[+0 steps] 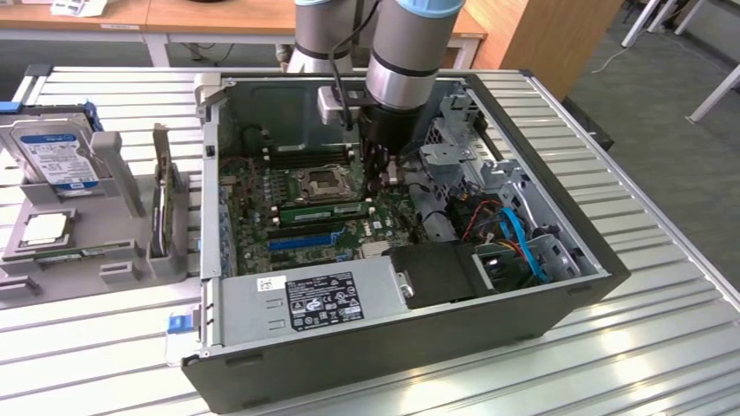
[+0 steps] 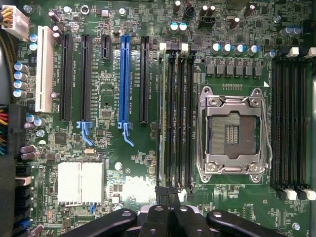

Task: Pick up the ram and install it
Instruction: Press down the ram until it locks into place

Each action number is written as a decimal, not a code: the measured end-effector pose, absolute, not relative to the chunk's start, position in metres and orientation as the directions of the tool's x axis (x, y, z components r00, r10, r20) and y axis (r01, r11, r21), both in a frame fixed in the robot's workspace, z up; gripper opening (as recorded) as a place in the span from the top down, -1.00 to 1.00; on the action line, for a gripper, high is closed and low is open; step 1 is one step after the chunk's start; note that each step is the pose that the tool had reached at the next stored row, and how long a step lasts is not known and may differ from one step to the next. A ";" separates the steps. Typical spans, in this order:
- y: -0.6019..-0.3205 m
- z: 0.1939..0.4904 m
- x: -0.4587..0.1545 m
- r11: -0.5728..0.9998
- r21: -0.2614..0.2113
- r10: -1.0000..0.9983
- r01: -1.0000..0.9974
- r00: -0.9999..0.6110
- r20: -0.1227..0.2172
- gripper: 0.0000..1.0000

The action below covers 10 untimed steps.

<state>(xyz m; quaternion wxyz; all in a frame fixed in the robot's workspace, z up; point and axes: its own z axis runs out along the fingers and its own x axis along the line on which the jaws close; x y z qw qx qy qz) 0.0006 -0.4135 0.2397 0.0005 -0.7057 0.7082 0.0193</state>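
Since the ram [image 2: 162, 118] stands edge-up in a slot beside the socket [image 2: 232, 133], running parallel to it, the gripper [image 2: 170, 196], fingers pinched together, sits right over one end.

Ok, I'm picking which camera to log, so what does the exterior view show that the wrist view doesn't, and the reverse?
Exterior view adds: the hard drive and the square processor chip in grey holders outside the case, plus the power supply. Wrist view adds: the white expansion slot at the board's edge, and the shut claw up close. Both: the empty processor socket and the green ram standing in a slot beside it.
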 end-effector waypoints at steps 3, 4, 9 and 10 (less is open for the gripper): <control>-0.414 0.237 0.001 0.003 0.027 -1.000 -1.000 -0.004 -0.029 0.80; -0.414 0.236 0.001 0.003 0.027 -1.000 -1.000 -0.004 -0.029 0.80; -0.414 0.233 0.001 0.003 0.027 -1.000 -1.000 -0.004 -0.030 0.80; -0.414 0.233 0.001 0.003 0.027 -1.000 -1.000 -0.004 -0.029 0.80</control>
